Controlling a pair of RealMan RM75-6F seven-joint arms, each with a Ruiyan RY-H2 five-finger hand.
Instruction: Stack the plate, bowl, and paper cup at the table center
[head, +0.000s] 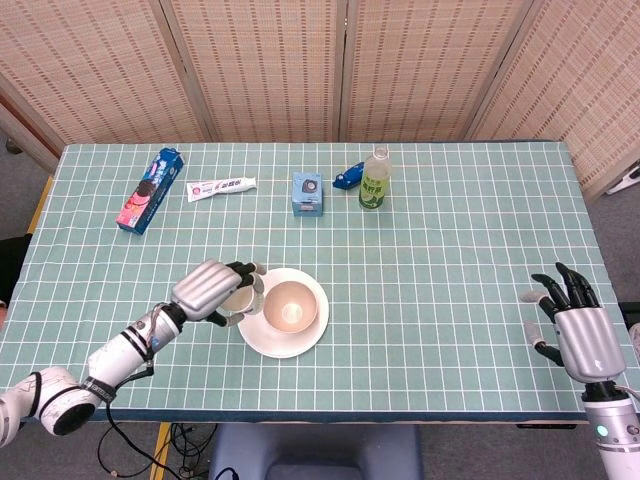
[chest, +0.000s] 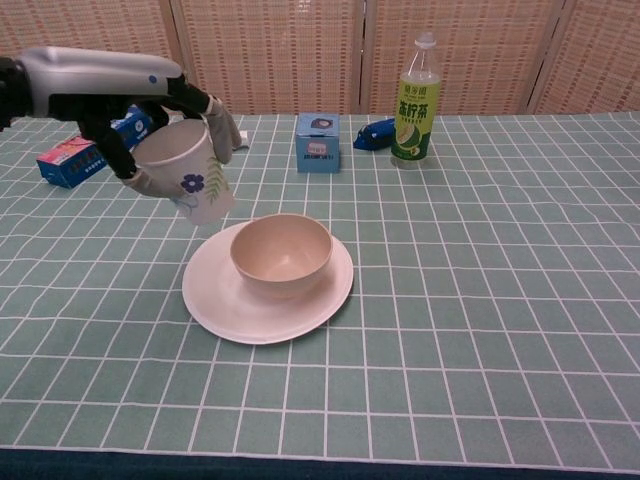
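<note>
Three task things sit near the table (head: 450, 240) centre: the bowl (chest: 281, 252) stands upright on the plate (chest: 215, 300), and the cup (chest: 190, 171) hangs in the air just left of them. The left hand (head: 215, 291) grips the cup, fingers (chest: 207, 108) curled over its rim and side. The cup's long axis is tilted, mouth up and toward the left, base down toward the bowl; a blue flower print faces the chest camera. The right hand (head: 577, 330) hovers above the table's right edge, well apart, fingers spread, holding nothing. Along the far side stand a bottle (chest: 417, 97), a blue box (chest: 318, 141), a tube (head: 221, 187) and a cookie pack (head: 148, 190)
</note>
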